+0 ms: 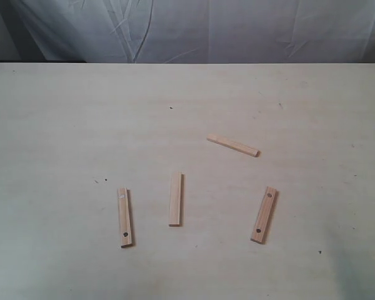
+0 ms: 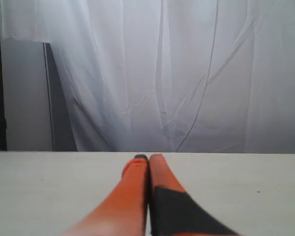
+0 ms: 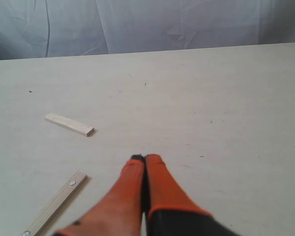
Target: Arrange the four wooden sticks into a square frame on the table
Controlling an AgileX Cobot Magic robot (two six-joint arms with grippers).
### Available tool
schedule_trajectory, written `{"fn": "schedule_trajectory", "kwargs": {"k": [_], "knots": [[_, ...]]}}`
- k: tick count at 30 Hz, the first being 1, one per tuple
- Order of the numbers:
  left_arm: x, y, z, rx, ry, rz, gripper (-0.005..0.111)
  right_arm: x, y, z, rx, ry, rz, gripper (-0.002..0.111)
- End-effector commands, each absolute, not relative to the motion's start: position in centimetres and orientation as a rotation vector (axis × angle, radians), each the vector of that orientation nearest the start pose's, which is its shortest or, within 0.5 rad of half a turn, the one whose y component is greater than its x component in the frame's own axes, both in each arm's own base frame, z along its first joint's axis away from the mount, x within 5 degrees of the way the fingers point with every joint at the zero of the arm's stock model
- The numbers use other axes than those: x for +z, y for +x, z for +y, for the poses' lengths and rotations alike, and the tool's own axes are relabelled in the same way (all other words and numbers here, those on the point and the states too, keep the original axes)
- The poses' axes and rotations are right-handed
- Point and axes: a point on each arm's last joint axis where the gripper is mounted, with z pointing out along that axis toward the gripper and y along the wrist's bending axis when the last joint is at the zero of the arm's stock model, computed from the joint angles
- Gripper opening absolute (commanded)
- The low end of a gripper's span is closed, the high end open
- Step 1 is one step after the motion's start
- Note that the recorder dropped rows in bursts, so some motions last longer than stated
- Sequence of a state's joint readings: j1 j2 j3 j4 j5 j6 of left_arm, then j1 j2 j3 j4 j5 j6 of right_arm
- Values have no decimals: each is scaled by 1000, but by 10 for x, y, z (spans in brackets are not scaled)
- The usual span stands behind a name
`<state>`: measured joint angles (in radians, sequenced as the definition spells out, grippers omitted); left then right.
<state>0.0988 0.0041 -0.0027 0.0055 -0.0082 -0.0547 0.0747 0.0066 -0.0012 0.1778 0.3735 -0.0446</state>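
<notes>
Left holed stick (image 1: 125, 217) and right holed stick (image 1: 264, 214) flanked the central plain stick (image 1: 175, 199) on the desk (image 1: 62, 125); far plain stick (image 1: 232, 145) lay beyond it. Left hand (image 2: 148, 160) and right hand (image 3: 145, 158) were closed, empty. All 4 judged light, stiff: grasp mid-length.

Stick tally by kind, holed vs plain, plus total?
Sticks with holes: 2, the left one and the right one
Plain sticks: 2, the middle one and the far one
Total: 4, all lying apart on the table
</notes>
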Motion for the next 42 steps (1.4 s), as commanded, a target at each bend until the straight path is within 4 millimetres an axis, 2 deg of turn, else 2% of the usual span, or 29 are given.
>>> {"fn": "schedule_trajectory", "kwargs": {"k": [1, 2, 4, 7, 9, 10, 11, 12, 13, 14, 15, 17, 20, 21, 23, 25, 27, 31, 34, 37, 39, 42], "knots": [[216, 56, 6, -167, -297, 1429, 0, 181, 52, 9, 189, 0, 1847, 0], [217, 55, 7, -231, -360, 1396, 0, 181, 52, 9, 189, 0, 1847, 0], [218, 55, 6, -241, -361, 1417, 0, 181, 52, 9, 189, 0, 1847, 0], [244, 54, 1, -235, -310, 1518, 0, 181, 52, 9, 189, 0, 1847, 0], [279, 65, -1, -180, -250, 1768, 0, 181, 52, 9, 189, 0, 1847, 0], [288, 70, -1, -164, -240, 1868, 0, 181, 52, 9, 189, 0, 1847, 0], [300, 84, 1, -117, -222, 2096, 0, 181, 52, 9, 189, 0, 1847, 0], [303, 93, 3, -85, -214, 2225, 0, 181, 52, 9, 189, 0, 1847, 0], [305, 113, 9, -22, -207, 2419, 0, 181, 52, 9, 189, 0, 1847, 0], [305, 122, 10, -6, -198, 2462, 0, 181, 52, 9, 189, 0, 1847, 0], [302, 144, 13, 20, -156, 2515, 0, 181, 52, 9, 189, 0, 1844, 0], [294, 167, 14, -8, -166, 2525, 0, 181, 52, 9, 189, 0, 1844, 0], [285, 185, 7, -177, -277, 2508, 0, 181, 52, 9, 189, 0, 1844, 0], [279, 196, -2, -303, -280, 2511, 0, 181, 52, 9, 189, 0, 1844, 0], [272, 207, -15, -396, -224, 2557, 0, 181, 52, 9, 189, 0, 1844, 0], [258, 220, -34, -423, -144, 2638, 0, 181, 52, 9, 189, 0, 1844, 0], [241, 237, -65, -401, -64, 2721, 0, 181, 52, 9, 189, 0, 1844, 0], [221, 253, -126, -340, 98, 2765, 0, 181, 52, 9, 189, 0, 1844, 0], [208, 266, -162, -310, 163, 2787, 0, 181, 52, 9, 189, 0, 1847, 0], [194, 278, -187, -317, 148, 2822, 0, 181, 52, 9, 189, 0, 1847, 0], [186, 286, -197, -322, 136, 2833, 1, 181, 52, 9, 189, 0, 1847, 0], [175, 294, -206, -324, 97, 2857, 9, 181, 52, 9, 189, 0, 1847, 0]]}}
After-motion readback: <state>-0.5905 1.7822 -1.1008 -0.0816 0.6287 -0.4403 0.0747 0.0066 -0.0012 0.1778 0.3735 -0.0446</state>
